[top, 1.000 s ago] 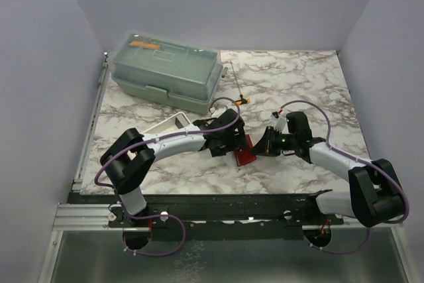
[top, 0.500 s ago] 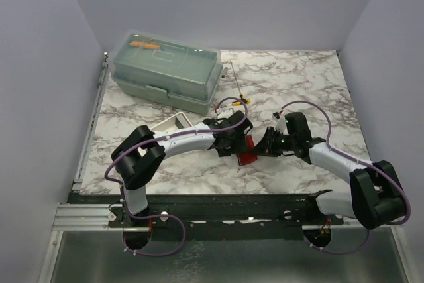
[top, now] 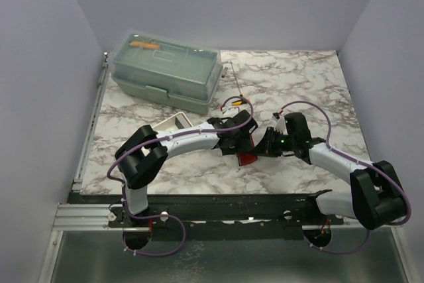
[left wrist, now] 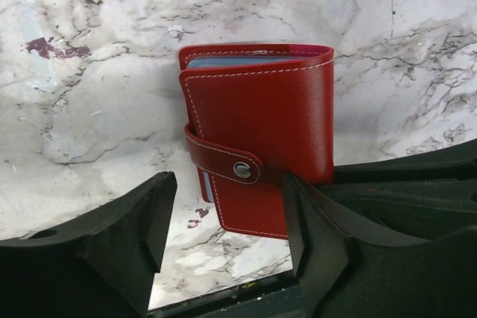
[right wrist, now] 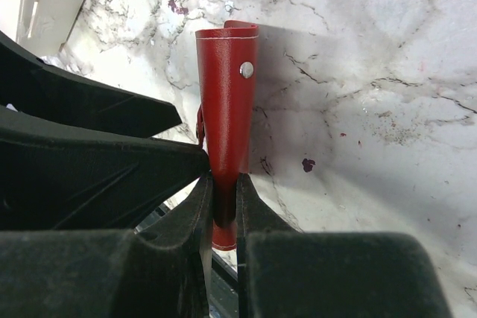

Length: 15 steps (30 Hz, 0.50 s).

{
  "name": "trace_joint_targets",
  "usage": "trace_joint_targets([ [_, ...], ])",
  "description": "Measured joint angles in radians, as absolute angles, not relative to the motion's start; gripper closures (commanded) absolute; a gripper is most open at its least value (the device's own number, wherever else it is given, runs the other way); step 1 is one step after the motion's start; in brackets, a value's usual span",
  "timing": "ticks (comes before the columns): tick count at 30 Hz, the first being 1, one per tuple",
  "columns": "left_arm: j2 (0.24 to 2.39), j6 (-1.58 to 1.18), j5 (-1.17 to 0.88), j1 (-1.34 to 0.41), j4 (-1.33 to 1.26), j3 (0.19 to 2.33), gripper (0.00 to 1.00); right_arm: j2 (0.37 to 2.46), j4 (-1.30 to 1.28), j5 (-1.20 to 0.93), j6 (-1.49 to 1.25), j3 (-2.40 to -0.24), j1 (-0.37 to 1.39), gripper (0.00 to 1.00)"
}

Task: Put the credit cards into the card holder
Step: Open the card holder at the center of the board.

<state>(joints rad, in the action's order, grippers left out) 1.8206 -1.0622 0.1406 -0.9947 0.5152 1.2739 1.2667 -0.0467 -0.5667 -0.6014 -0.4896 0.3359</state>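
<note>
The red card holder [left wrist: 276, 117] stands on edge on the marble table, its snap strap [left wrist: 223, 160] fastened. Blue-grey card edges [left wrist: 242, 59] show inside its top; no loose credit cards are in view. My right gripper [right wrist: 223, 202] is shut on the holder's lower edge and shows in the top view [top: 264, 145]. My left gripper [left wrist: 223, 258] is open, its right finger [left wrist: 328, 236] against the holder's side and its left finger apart from it. In the top view the left gripper [top: 242, 138] covers most of the holder [top: 247, 159].
A grey-green lidded toolbox [top: 165, 71] stands at the back left. A small white tray [top: 171, 122] lies beside the left arm. A thin rod [top: 230, 76] lies behind the grippers. Dark red spots mark the marble [right wrist: 308, 164].
My left gripper has moved to the right, closing in on the red holder and covering more of it. The right gripper has kept its hold in place.
</note>
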Motion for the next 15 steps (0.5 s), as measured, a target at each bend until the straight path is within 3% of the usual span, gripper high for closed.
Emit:
trace_joint_targets([
  [11, 1.867, -1.050, 0.128, -1.002, 0.496, 1.312, 0.55, 1.267, -0.054, -0.534, -0.601, -0.485, 0.339, 1.00],
  [15, 1.876, -1.046, 0.127, -1.003, 0.487, 1.318, 0.56, 1.267, -0.056, -0.524, -0.601, -0.483, 0.339, 1.00],
])
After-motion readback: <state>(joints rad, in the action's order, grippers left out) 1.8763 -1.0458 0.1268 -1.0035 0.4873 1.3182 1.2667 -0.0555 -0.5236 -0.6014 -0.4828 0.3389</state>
